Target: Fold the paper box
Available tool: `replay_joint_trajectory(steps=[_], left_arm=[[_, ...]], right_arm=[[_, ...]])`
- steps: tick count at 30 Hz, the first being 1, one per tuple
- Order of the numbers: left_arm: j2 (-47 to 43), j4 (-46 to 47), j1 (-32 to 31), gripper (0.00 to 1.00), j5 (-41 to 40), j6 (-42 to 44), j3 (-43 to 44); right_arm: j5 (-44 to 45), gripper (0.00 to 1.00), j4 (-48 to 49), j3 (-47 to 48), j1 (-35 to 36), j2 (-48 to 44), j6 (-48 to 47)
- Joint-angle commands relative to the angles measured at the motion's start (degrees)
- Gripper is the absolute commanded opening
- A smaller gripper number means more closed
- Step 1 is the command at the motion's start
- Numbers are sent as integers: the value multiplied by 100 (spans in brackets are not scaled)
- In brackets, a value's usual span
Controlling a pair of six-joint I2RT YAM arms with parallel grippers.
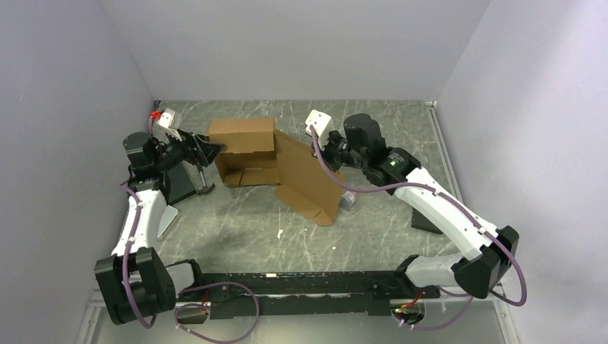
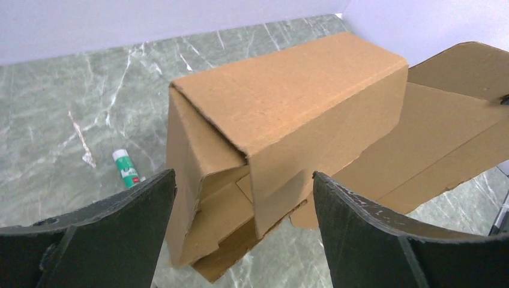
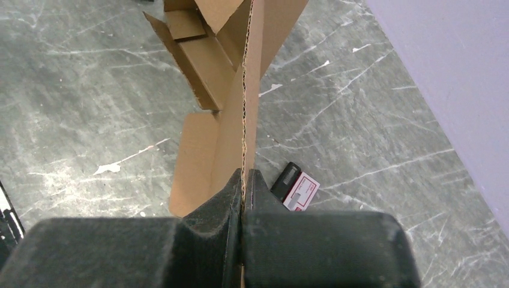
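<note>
The paper box [image 1: 247, 147] sat half-formed on the counter [image 1: 236, 229], between the two arms. The left fingers [image 2: 120, 222] were spread wide and held nothing. The box's raised, tube-like section lay just ahead of them, roughly centred in their gap. Its open end faced the fingers and its long axis ran away from them and off to their right. Whether the tips touched the cardboard could not be told from the left wrist view. The right fingers [image 3: 222, 204] were pinched shut on the edge of the large flap [image 1: 308, 179]. They held it up on edge, so the corrugated rim ran straight ahead from them toward the box's body. That flap probably had to swing over toward the left fingers' side, so the right arm carried the moving part. The left arm was the nearer one to brace or tuck the box's open end.
</note>
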Motion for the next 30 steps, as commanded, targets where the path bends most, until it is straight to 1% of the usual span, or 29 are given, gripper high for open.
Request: replay_joint_trajectory(steps=[1, 4, 6, 9, 12, 16, 19, 25, 30], left_arm=[[259, 885, -25, 83, 514, -5, 175], [536, 636, -92, 74, 638, 141, 378], [606, 601, -141, 72, 616, 216, 406], [611, 500, -217, 69, 446, 371, 422], [603, 389, -283, 63, 274, 512, 470], [551, 262, -471, 57, -131, 733, 510], [466, 242, -662, 57, -517, 881, 472], [374, 503, -924, 59, -1242, 984, 318], [453, 913, -967, 63, -1422, 963, 184]], right_arm=[[-361, 0, -233, 366, -4, 154, -7], [-394, 0, -291, 468, -3, 219, -29], [-386, 0, -312, 501, -4, 258, -47], [-408, 0, -332, 525, 3, 307, -64], [-437, 0, -354, 543, -3, 363, -82], [-483, 0, -387, 572, -3, 413, -95], [-510, 0, -391, 565, 3, 427, -95], [-568, 0, -418, 583, -1, 439, -87], [-617, 0, -427, 574, -3, 425, -87]])
